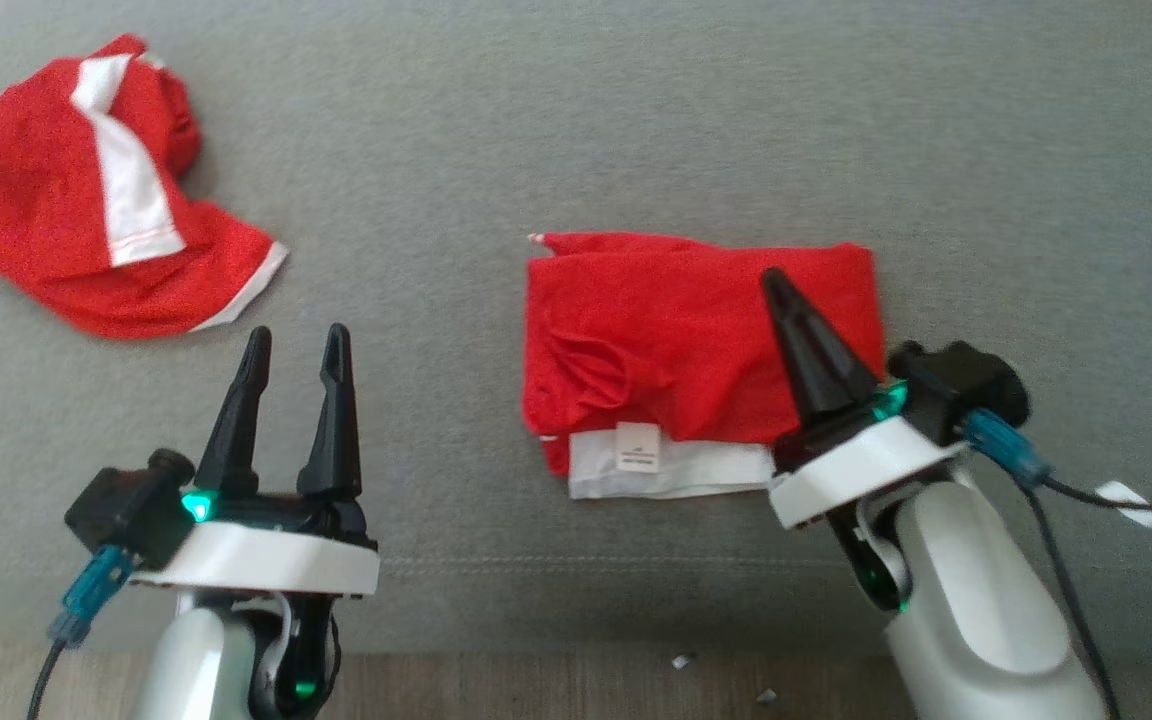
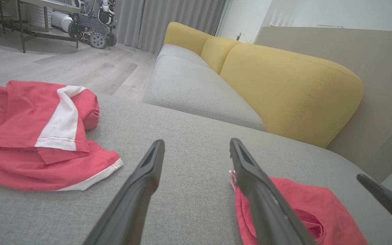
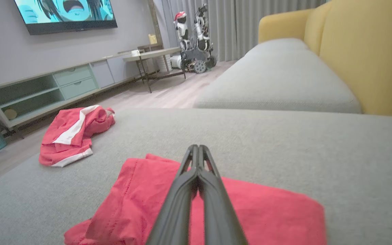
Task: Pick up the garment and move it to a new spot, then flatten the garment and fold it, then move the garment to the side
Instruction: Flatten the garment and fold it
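A red garment (image 1: 696, 330) lies folded on the grey sofa seat (image 1: 636, 130), its white waistband and label toward the front edge. My right gripper (image 1: 774, 280) is over its right part, fingers pressed together with no cloth between them; in the right wrist view the shut gripper (image 3: 196, 148) points across the garment (image 3: 267, 211). My left gripper (image 1: 298, 335) stands open to the left of the garment, above bare seat. In the left wrist view the open gripper (image 2: 197, 143) has the garment (image 2: 305, 204) beside its right finger.
A second red and white garment (image 1: 86, 230) lies crumpled at the seat's far left. Yellow back cushions (image 2: 284, 88) line the far side. The seat's front edge and wood floor (image 1: 636, 690) are close below my arms. Another wheeled robot (image 3: 196, 37) stands by the curtains.
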Controlling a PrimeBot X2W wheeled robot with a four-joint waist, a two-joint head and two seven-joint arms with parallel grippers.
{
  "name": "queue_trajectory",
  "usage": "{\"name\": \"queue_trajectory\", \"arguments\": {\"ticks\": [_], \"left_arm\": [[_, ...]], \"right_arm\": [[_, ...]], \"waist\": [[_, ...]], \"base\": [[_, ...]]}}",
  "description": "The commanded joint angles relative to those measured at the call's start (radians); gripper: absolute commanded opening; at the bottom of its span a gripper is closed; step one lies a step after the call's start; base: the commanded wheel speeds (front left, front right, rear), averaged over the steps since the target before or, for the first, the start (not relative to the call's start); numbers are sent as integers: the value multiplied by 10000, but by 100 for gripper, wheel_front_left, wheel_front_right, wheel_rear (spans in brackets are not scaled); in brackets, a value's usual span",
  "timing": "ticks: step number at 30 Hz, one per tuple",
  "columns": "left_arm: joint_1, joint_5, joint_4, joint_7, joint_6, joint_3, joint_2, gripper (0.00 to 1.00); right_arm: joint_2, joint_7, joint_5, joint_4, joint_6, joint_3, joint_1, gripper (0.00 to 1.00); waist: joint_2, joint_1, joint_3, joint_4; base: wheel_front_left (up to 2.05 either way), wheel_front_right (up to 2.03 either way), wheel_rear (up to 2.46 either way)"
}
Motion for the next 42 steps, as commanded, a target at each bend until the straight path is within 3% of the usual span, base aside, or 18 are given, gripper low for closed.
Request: {"name": "queue_trajectory", "arguments": {"ticks": [1, 9, 17, 23, 31, 42], "left_arm": [[-410, -75, -278, -76, 43, 249, 56, 100], [-559, -258, -249, -76, 48, 251, 56, 100], [-630, -310, -233, -76, 66, 214, 56, 100], [-637, -303, -247, -76, 124, 188, 56, 100], [-640, -255, -512, -76, 81, 270, 56, 100], [-479, -260, -579, -76, 41, 394, 56, 100]], "right_arm": [[102, 10, 199, 59, 63, 424, -392, 0], [233, -23, 915, 2343, 63, 1412, -1127, 0], [257, -161, 2276, 3004, 63, 3348, -1513, 0], [258, 41, 2973, 3760, 63, 3908, -1888, 0], [254, -444, 3260, 3153, 63, 2820, -2286, 0], [-526, -484, 1990, -95, 63, -597, -1209, 0]], "waist": [[0, 0, 184, 325], [0, 0, 456, 1082], [0, 0, 537, 1354], [0, 0, 535, 1308], [0, 0, 269, 803], [0, 0, -528, -323]], "base": [[0, 0, 0], [0, 0, 0], [0, 0, 0], [0, 0, 0], [0, 0, 0], [0, 0, 0]]}}
